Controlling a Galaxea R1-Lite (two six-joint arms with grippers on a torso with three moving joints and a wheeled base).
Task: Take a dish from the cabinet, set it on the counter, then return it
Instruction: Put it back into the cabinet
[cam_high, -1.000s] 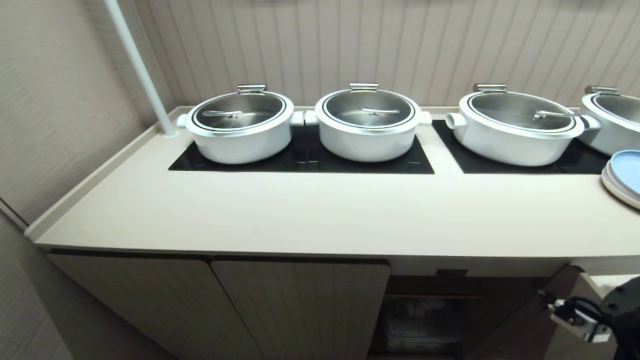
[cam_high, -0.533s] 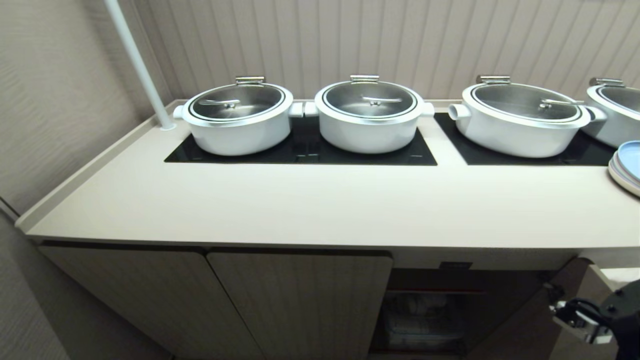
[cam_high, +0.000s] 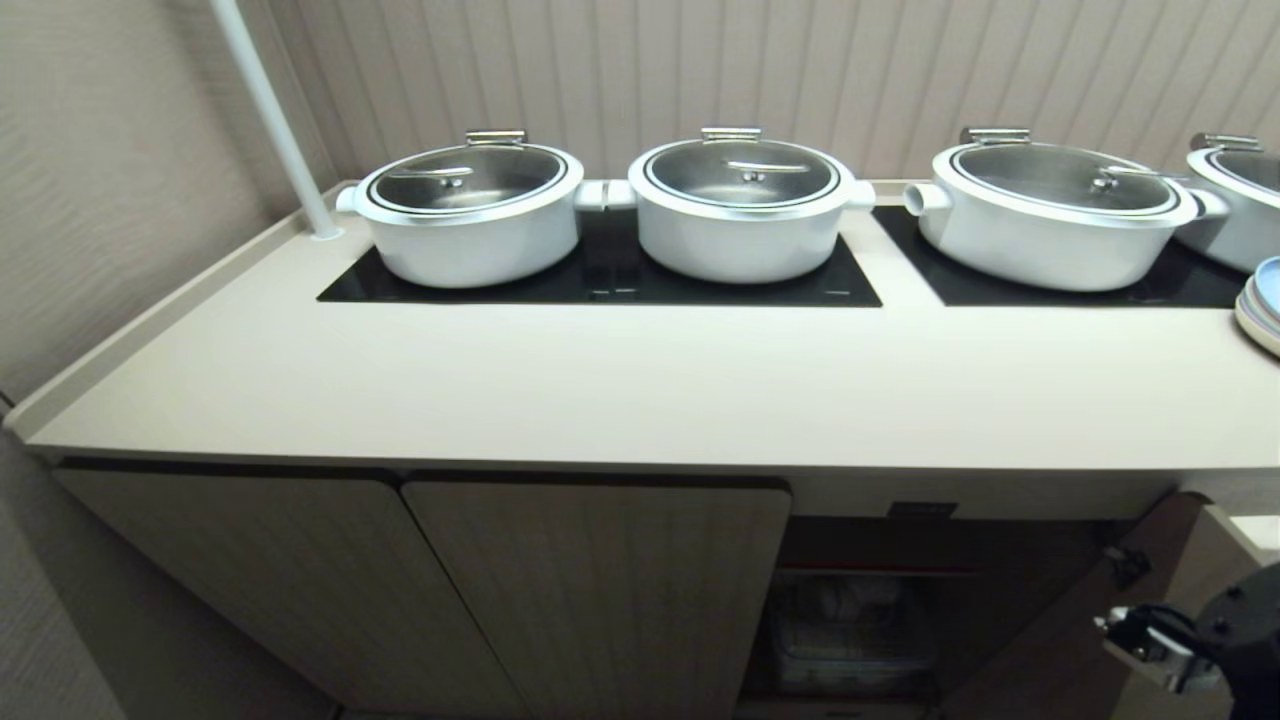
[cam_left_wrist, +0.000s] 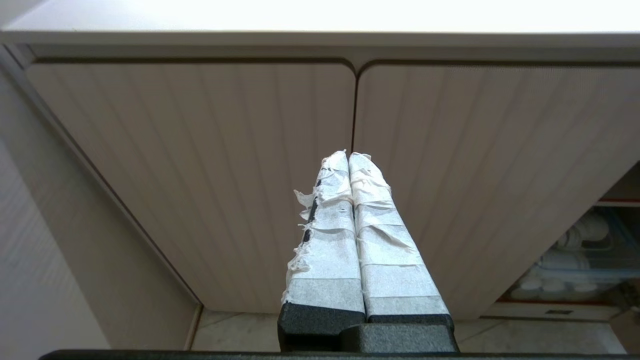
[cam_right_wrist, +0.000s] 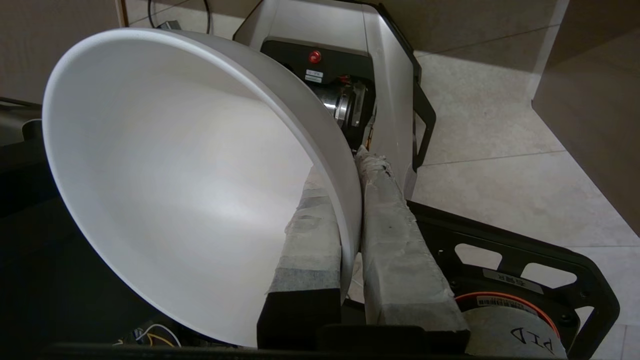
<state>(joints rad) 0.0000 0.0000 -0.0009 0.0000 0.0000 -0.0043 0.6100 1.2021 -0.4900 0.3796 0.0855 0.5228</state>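
The dish (cam_right_wrist: 175, 175), a plain white bowl, is tilted on edge in my right gripper (cam_right_wrist: 344, 167), which is shut on its rim, one taped finger inside and one outside. That arm's wrist (cam_high: 1160, 645) shows low at the far right, beside the cabinet's swung-open door (cam_high: 1060, 640). The cabinet (cam_high: 600, 590) has ribbed beige doors, and its right compartment (cam_high: 940, 560) stands open. Above it runs the cream counter (cam_high: 640, 390). My left gripper (cam_left_wrist: 348, 156) is shut and empty, pointing at the seam between two closed doors (cam_left_wrist: 200, 165).
Large white pots with glass lids (cam_high: 470, 210) (cam_high: 745, 200) (cam_high: 1050, 215) stand on black cooktop panels at the counter's back. A stack of blue plates (cam_high: 1262, 310) sits at its right edge. A clear bin (cam_high: 850, 630) sits low in the open compartment. A white pole (cam_high: 270, 110) rises at back left.
The whole head view has shifted: the counter and pots sit higher in the picture and more of the cabinet fronts shows, so the camera has moved. My right wrist stays at lower right.
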